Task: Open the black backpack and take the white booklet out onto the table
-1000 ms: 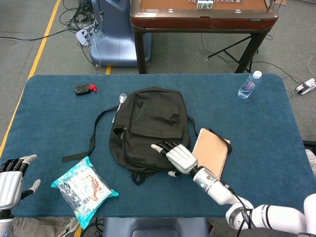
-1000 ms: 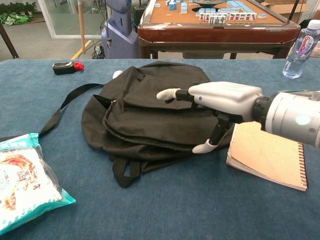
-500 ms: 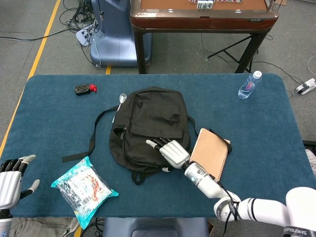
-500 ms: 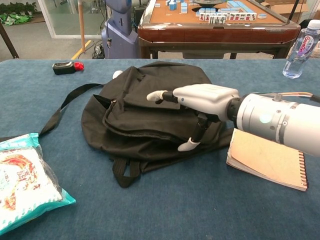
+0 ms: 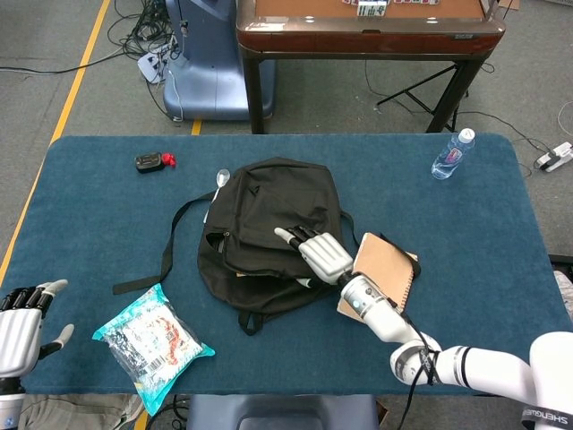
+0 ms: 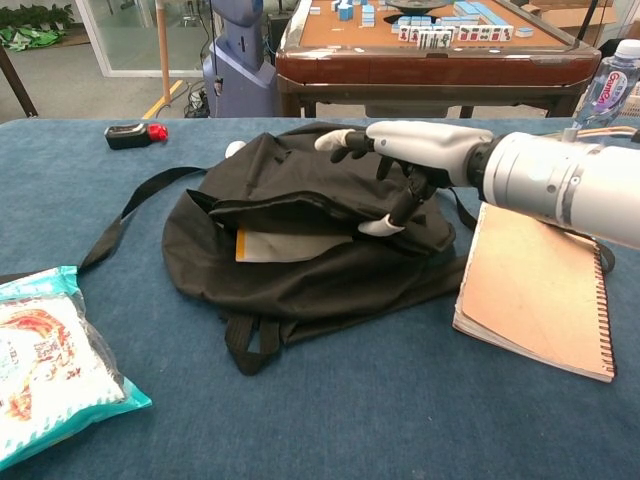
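The black backpack lies flat in the middle of the blue table. My right hand grips its upper flap between thumb and fingers and holds it raised. Under the flap the bag gapes, and a white booklet with an orange edge shows inside the opening. My left hand hovers at the table's near left corner with its fingers apart and nothing in it; the chest view does not show it.
A brown spiral notebook lies just right of the backpack, under my right forearm. A snack bag sits near left. A black-and-red device, a spoon and a water bottle lie farther back. The backpack's strap trails left.
My right hand has moved up and back with the flap in it. The backpack has opened, and the white booklet inside has come into view.
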You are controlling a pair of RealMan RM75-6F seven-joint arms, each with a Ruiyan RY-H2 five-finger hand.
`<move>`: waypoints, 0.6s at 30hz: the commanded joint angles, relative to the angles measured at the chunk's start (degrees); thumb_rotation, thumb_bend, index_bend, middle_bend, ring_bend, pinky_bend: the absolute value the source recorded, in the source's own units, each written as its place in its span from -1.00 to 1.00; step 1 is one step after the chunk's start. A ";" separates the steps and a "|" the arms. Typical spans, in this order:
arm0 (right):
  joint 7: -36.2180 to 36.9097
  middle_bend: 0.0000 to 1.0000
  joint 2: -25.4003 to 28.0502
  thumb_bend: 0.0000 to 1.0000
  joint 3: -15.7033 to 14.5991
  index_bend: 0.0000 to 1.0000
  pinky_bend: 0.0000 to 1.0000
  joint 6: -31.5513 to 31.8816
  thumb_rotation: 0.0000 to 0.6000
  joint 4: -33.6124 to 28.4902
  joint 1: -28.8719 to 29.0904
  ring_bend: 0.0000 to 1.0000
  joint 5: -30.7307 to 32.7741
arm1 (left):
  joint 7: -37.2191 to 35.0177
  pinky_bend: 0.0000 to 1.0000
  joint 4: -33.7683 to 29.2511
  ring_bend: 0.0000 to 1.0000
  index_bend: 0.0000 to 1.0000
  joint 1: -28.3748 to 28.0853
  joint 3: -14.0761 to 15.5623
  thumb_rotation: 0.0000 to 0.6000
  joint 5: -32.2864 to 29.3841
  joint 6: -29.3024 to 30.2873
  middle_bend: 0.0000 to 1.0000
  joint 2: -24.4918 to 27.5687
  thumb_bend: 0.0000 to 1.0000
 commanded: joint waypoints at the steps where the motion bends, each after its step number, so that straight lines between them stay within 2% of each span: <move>1: 0.47 -0.72 0.42 -0.40 0.15 -0.93 -0.57 -0.05 1.00 0.02 0.33 -0.85 0.50 | 0.07 -0.61 -0.06 -0.47 -0.43 -0.05 -0.04 1.00 0.00 -0.02 -0.42 0.02 -0.52; 3: 1.13 -0.70 0.66 -0.39 0.33 -0.92 -0.57 0.15 1.00 -0.04 0.45 -0.85 0.96 | 0.09 -0.61 -0.03 -0.47 -0.43 -0.06 -0.07 1.00 -0.11 -0.04 -0.42 0.04 -0.52; 6: 1.92 -0.66 0.69 -0.28 0.06 -0.76 -0.57 -0.72 1.00 0.02 0.97 -0.85 1.65 | 0.12 -0.61 0.10 -0.47 -0.43 -0.15 -0.18 1.00 -0.40 -0.21 -0.42 -0.04 -0.52; 8: 1.64 -0.62 0.53 -0.13 -0.57 -0.60 -0.57 -1.64 1.00 0.20 1.57 -0.85 1.83 | 0.05 -0.61 0.18 -0.47 -0.43 -0.24 -0.25 1.00 -0.46 -0.28 -0.42 -0.13 -0.52; 10: 1.08 -0.57 0.12 0.08 -1.31 -0.36 -0.57 -2.31 1.00 0.47 2.24 -0.84 1.84 | 0.02 -0.61 0.35 -0.47 -0.43 -0.49 -0.38 1.00 -0.40 -0.49 -0.42 -0.19 -0.52; 14: 1.45 -0.46 -1.34 0.35 -1.35 -0.04 -0.57 -1.18 1.00 1.36 2.71 -0.78 1.75 | -0.59 -0.61 0.81 -0.47 -0.43 -1.63 -0.84 1.00 0.04 -1.64 -0.42 -0.10 -0.52; 18: 2.84 -0.40 -2.07 0.39 -0.34 0.10 -0.57 0.59 1.00 2.48 2.60 -0.75 2.26 | -2.31 -0.61 1.34 -0.47 -0.42 -3.60 -1.68 1.00 1.17 -3.36 -0.42 0.25 -0.52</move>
